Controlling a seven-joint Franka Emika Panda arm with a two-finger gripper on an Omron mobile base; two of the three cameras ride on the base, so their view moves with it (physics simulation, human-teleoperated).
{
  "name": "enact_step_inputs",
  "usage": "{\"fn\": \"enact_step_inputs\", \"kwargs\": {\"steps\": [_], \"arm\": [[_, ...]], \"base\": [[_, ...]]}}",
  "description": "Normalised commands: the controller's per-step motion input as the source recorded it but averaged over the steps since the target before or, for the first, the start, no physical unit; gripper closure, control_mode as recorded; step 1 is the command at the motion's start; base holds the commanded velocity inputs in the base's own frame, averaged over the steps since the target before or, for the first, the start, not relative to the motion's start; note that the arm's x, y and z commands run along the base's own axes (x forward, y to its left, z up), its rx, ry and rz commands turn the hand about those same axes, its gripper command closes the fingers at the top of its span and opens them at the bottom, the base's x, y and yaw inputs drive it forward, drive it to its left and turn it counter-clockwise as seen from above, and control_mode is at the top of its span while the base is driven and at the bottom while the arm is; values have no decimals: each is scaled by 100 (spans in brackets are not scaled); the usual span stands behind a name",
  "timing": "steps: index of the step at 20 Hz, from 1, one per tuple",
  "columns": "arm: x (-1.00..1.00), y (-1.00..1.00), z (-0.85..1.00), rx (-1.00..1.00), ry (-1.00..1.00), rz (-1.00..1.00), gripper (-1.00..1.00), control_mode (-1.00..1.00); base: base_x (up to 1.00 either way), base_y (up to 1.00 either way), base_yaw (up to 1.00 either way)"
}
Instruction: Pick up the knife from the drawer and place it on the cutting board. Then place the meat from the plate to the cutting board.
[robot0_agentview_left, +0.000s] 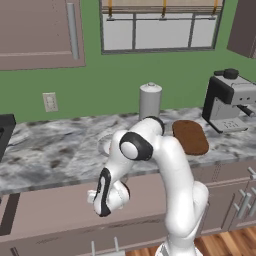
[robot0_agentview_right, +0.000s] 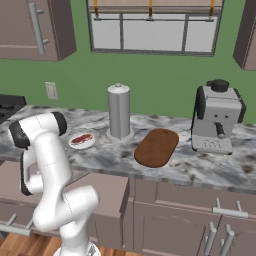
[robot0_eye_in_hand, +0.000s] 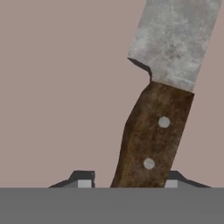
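Step in hand: grasping the knife (robot0_eye_in_hand: 155, 131) in the drawer (robot0_eye_in_hand: 57, 87), first half of the task. In the hand view the gripper (robot0_eye_in_hand: 127, 183) straddles the dark wooden handle, one fingertip (robot0_eye_in_hand: 83, 180) left of it, one right, with a gap showing on the left side. Jaws look narrowed around the handle, but contact on both sides can't be confirmed, so whether it grips is unclear. The knife lies flat on the drawer floor, grey blade pointing away from the hand.

Next move probably calls for squeezing fully, then a straight lift clear of the drawer before swinging up.

Beyond the drawer, up on the counter: the cutting board (robot0_agentview_right: 156, 147) is bare; the plate (robot0_agentview_right: 82, 140) sits left of it past the grey canister (robot0_agentview_right: 119, 112), meat (robot0_agentview_right: 81, 138) on it; a coffee machine (robot0_agentview_right: 216, 122) stands right of the cutting board.
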Motion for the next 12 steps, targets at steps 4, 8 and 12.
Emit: {"fn": "enact_step_inputs", "kwargs": {"steps": [4,8,12], "arm": [[-22,-7,9,0,0,-16,100,-100],[-23,0,57,0,11,-23,100,-100],[-16,1,83,-6,25,-26,100,-100]], "base": [[0,0,0],[0,0,0],[0,0,0]]}}
